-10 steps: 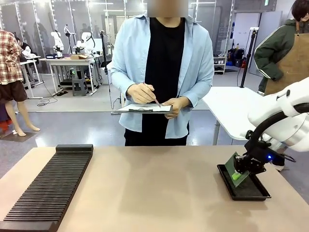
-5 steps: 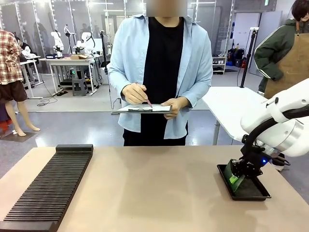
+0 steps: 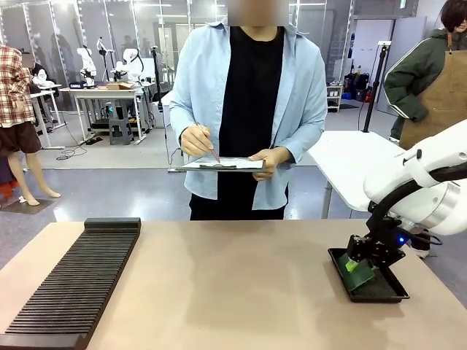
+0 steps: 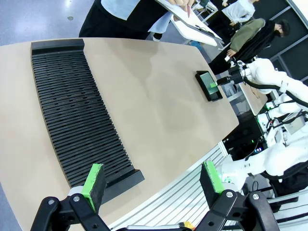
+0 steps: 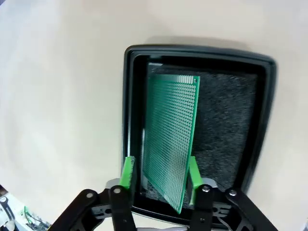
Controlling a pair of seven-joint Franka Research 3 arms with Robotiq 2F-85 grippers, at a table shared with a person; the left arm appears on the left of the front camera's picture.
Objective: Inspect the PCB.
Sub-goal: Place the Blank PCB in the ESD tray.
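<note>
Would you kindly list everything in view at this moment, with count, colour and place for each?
PCB: one, green, lying tilted in the tray, between the right pincer's pads.
Tray: one, black, on the table's right side.
Rack: one, black, slotted, on the table's left side.
Table: one, tan, between robot and person.
Clipboard: one, white, held by the person at the far side.
Pen: one, reddish, in the person's hand over the clipboard.
Person: one, light blue shirt over black, standing across the table.
Left pincer: one, black with green pads, open, above the rack's near end.
Right pincer: one, black with green pads, open, over the tray, astride the PCB.
</note>
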